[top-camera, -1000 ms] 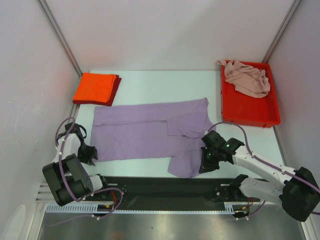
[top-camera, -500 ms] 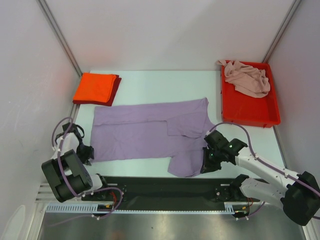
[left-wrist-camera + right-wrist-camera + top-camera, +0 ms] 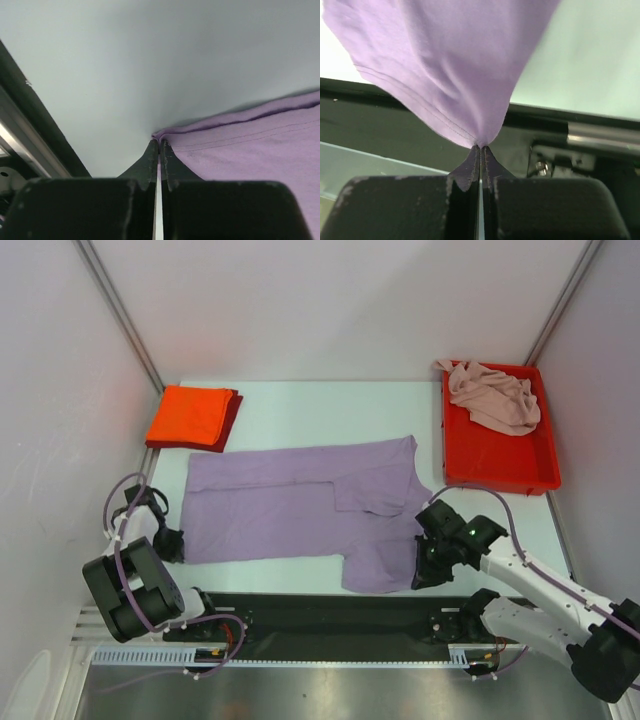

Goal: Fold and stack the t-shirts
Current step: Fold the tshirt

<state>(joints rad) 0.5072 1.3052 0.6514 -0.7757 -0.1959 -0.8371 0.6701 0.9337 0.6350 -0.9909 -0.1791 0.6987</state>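
Item 1. My left gripper (image 3: pixel 170 543) (image 3: pixel 159 144), nearest on the left side. Its jaws are pressed together on the near-left corner of the large, soft lavender-purple t-shirt (image 3: pixel 290 505) (image 3: pixel 250 150). A second ago they stood parted just beside that corner; now they are clenched on it, low against the table.

Item 2. My right gripper (image 3: pixel 425 565) (image 3: pixel 481 147), nearest on the right side. It is clamped as before on the near-right hem of the lavender-purple t-shirt (image 3: pixel 450 60), and the cloth slopes down from the raised fingertips to the table in a gathered fold. Since the earlier frame it has shifted a little to the right, and the flap hanging toward the near edge has squared up with it.

Item 3. The lavender-purple t-shirt itself lies spread flat across the middle of the pale white table (image 3: pixel 320 410). One sleeve is folded inward on top, and the left edge now runs straighter.

Item 4. A rigid red plastic tray (image 3: pixel 500 468) sits on the far right. It has not moved.

Item 5. A crumpled pale pink t-shirt (image 3: pixel 495 395) is heaped in the far end of the tray. It is unchanged.

Item 6. A folded orange-red t-shirt (image 3: pixel 188 414) lies at the far left, on top of a folded dark red t-shirt (image 3: pixel 233 418) whose edge shows along its right side. Both are in the same place as before.
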